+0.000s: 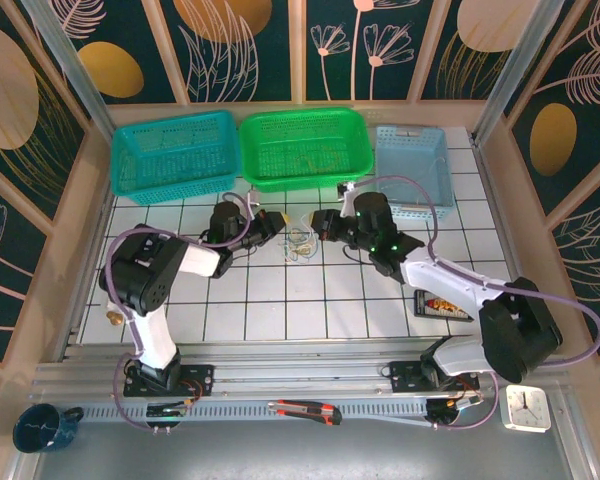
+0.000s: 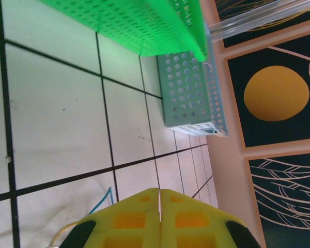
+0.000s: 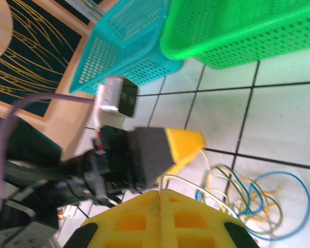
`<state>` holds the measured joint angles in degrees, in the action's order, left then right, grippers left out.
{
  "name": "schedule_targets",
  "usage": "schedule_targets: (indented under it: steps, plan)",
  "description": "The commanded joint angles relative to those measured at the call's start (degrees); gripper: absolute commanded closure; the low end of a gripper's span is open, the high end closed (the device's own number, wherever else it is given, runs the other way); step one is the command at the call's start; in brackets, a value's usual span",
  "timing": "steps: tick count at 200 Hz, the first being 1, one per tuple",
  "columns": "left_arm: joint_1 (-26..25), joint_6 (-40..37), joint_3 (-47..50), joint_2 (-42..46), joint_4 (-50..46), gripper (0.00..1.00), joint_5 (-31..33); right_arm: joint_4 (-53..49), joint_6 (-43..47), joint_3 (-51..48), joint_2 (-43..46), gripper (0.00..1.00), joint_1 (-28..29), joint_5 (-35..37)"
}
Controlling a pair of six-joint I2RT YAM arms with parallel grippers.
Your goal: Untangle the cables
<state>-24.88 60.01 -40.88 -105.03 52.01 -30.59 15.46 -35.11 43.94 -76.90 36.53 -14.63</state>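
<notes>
The cables (image 1: 298,241) are a small bunch of thin white, yellow and blue loops lying on the tiled table between my two grippers. My left gripper (image 1: 278,222) sits just left of the bunch, jaws shut. In the right wrist view a white wire runs from the left gripper's yellow tip (image 3: 190,141) down into the loops (image 3: 258,201). My right gripper (image 1: 318,222) is just right of the bunch and shut (image 3: 159,192), with a white wire coming out of the seam between its pads. In the left wrist view the shut pads (image 2: 159,192) hover over tiles beside a blue wire (image 2: 101,201).
Three baskets line the back: teal (image 1: 172,155), green (image 1: 303,147) and light blue (image 1: 412,170). A printed packet (image 1: 442,306) lies under the right arm. On the front rail are a box cutter (image 1: 305,410), a small clock (image 1: 526,408) and a dark mug (image 1: 42,427).
</notes>
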Motion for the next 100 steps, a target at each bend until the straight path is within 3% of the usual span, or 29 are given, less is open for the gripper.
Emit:
schedule_targets:
  steps: [1,61,88,100]
  plan:
    - [-0.32,-4.67,-3.71,6.09,-4.53,1.00,0.88,2.41,-1.05,-2.98,1.34,1.00,-0.62,1.48]
    - [-0.34,-6.27,-12.19,15.73,-13.88,1.00,-1.36,5.22,-2.03,-9.14,-3.63,1.00,-0.30,2.33]
    - [-0.29,-6.10,-13.65,18.17,-15.55,1.00,-2.24,3.52,-0.48,-7.82,-2.99,0.63,-0.15,2.33]
    - [-0.34,-5.91,-13.75,18.98,-15.88,1.00,-2.32,1.97,0.49,-6.77,-2.08,0.53,-0.15,2.85]
